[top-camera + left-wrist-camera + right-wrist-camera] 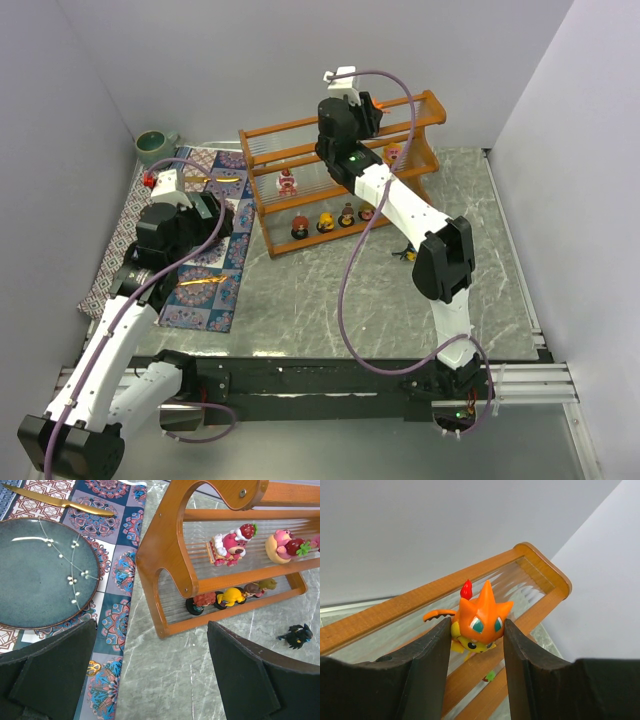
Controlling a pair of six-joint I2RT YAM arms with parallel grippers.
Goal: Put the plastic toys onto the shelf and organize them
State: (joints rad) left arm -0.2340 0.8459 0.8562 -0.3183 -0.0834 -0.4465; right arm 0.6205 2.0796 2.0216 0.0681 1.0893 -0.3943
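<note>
The wooden shelf stands at the back middle of the table. My right gripper is over its top tier, shut on an orange and yellow toy that it holds just above the clear slats. Three pink toys stand on the middle tier. Several toys stand on the bottom tier, among them a red-brown one and a yellow one. A black toy lies on the table in front of the shelf's right end. My left gripper is open and empty, above the table by the shelf's left post.
A patterned cloth mat lies left of the shelf with a blue-green plate and a gold knife on it. A green cup stands in the back left corner. Walls close in the back and both sides.
</note>
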